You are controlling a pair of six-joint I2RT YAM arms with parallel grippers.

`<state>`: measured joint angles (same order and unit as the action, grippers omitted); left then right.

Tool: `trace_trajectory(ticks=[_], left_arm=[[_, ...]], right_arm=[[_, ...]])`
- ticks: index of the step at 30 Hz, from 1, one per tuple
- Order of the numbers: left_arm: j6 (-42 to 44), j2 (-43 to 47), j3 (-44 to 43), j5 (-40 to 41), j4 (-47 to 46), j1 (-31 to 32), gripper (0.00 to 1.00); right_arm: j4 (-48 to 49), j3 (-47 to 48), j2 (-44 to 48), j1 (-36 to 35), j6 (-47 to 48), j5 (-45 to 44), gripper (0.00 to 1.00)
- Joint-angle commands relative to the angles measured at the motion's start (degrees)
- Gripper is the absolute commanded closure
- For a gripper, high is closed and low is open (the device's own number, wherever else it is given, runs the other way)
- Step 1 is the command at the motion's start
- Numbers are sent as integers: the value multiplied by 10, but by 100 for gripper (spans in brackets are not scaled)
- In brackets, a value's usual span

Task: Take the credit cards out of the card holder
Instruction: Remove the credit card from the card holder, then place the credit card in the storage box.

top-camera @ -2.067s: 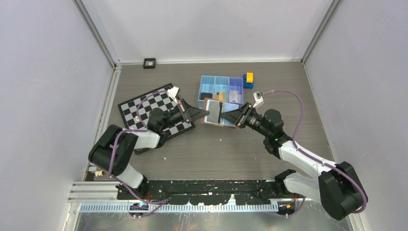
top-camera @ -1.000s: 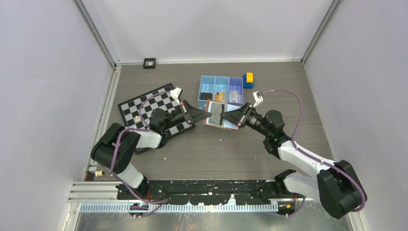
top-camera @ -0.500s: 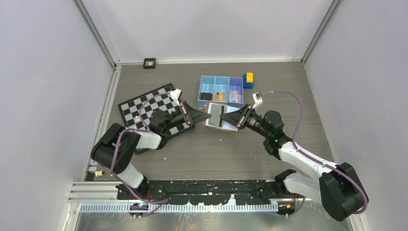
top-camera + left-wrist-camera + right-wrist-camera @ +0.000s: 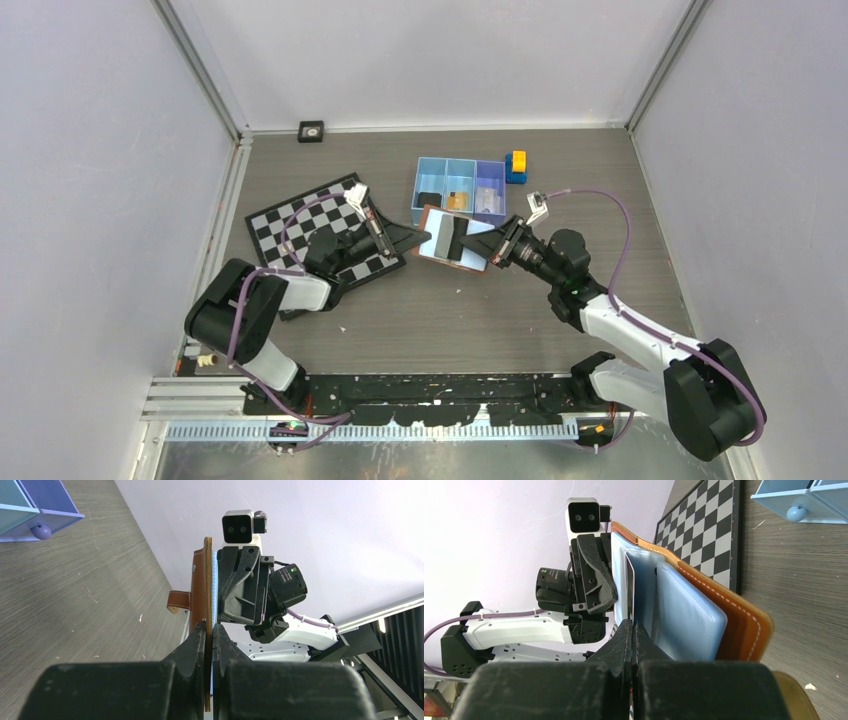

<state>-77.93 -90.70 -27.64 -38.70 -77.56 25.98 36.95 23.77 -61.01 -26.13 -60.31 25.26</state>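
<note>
The card holder (image 4: 440,243) is brown outside with pale blue-grey pockets inside, and is held open above the table between both arms. My left gripper (image 4: 424,237) is shut on its left edge; the left wrist view shows the brown edge (image 4: 200,587) pinched between my fingers (image 4: 197,640). My right gripper (image 4: 491,251) is shut on a thin dark credit card (image 4: 458,238) that stands out of the pockets. In the right wrist view this card (image 4: 629,582) runs up from my gripper (image 4: 632,628), beside the blue-grey pockets (image 4: 686,617) and the brown cover (image 4: 744,622).
A blue three-compartment tray (image 4: 418,186) with small flat items stands just behind the holder, and a yellow-and-blue block (image 4: 516,166) is at its right end. A checkerboard (image 4: 290,222) lies under the left arm. A small black object (image 4: 311,131) sits by the back wall.
The holder and the left gripper have shifted a little to the left. The left grip is unchanged; the right gripper has closed.
</note>
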Motion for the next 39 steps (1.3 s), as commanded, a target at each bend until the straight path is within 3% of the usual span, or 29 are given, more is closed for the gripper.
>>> trace_trajectory(ticks=[1,8,17,20,24,29,34,39], left_arm=[[-2,38,9,14,-44,-14,100],[-13,41,23,21,-33,-39,100],[5,54,33,30,64,-81,100],[47,95,35,45,161,-101,100],[135,179,14,88,376,-106,100],[231,310,-8,195,577,-106,100],[268,427,-3,293,657,-106,100],[275,469,4,330,679,-106,100]], right_arm=[[-4,10,17,4,12,-13,100],[-35,10,25,17,13,-29,100],[-85,38,31,53,20,-13,100],[-142,74,26,67,35,-17,100],[-215,139,-14,69,62,-35,100],[-235,214,-111,69,63,-45,100],[-240,299,-224,67,61,-40,100],[-270,387,-322,65,74,-53,100]])
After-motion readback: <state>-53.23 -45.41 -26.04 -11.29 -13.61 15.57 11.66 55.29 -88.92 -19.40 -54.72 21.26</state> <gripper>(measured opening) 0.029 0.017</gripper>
